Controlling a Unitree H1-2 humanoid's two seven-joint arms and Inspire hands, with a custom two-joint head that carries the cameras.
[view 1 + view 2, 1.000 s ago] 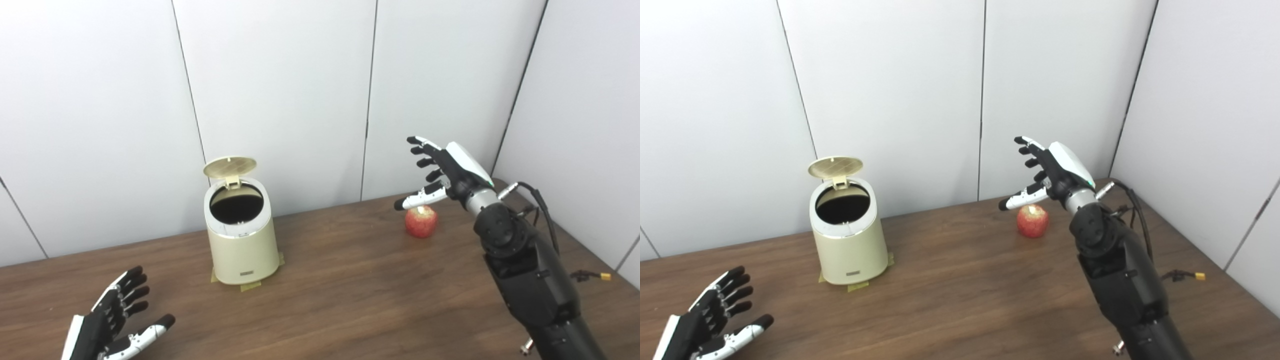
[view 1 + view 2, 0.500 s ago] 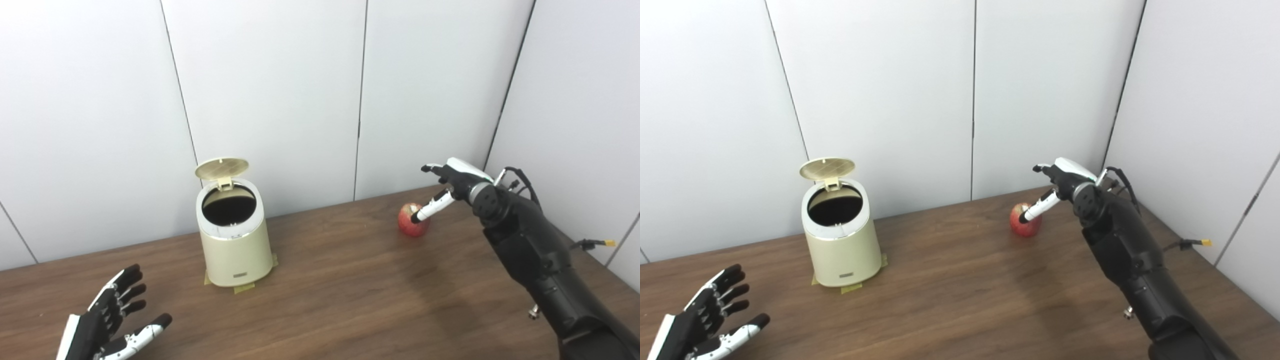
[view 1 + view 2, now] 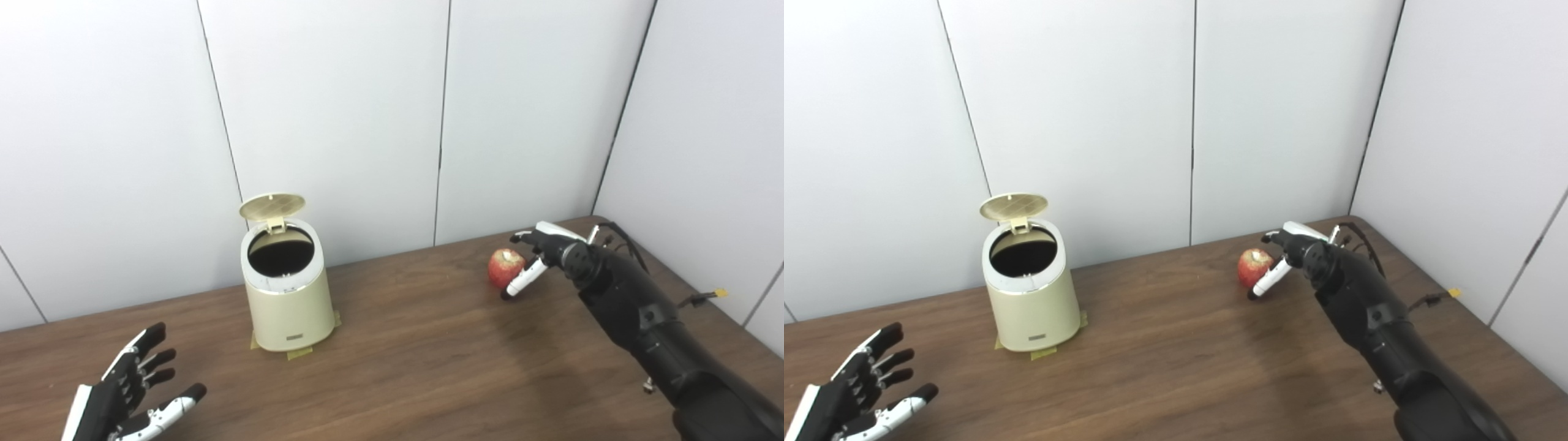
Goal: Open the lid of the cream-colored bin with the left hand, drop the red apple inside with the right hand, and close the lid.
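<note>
**Right robot hand reaches the apple while the bin stands open**

Well to the left of the cream-colored cylindrical plastic bin (image 3: 286, 294), the left robot hand (image 3: 125, 401) hovers low over the dark brown wooden surface (image 3: 416, 367), palm facing right, fingers spread and holding nothing. The bin itself stands upright on strips of tape, and its round hinged lid (image 3: 272, 206) is tipped back behind the dark mouth, so the opening step looks done.

Far to the right of the bin, near the back edge of the surface, lies the round red apple (image 3: 505, 267), pale stem end upward. It is likely firm, smooth and moderately light, so it should neither crush nor bend, but its waxy curve could roll or slip out of a shallow pinch. The safest hold is probably around its widest middle, thumb on one side and fingers wrapped over the opposite side.

The right robot hand (image 3: 542, 254) sits just beside the apple on the side away from the bin. Its thumb slants down across the near flank and its fingers stretch out behind the fruit, still open. Whether they already press on the skin cannot be told, and the apple rests on the surface.
</note>
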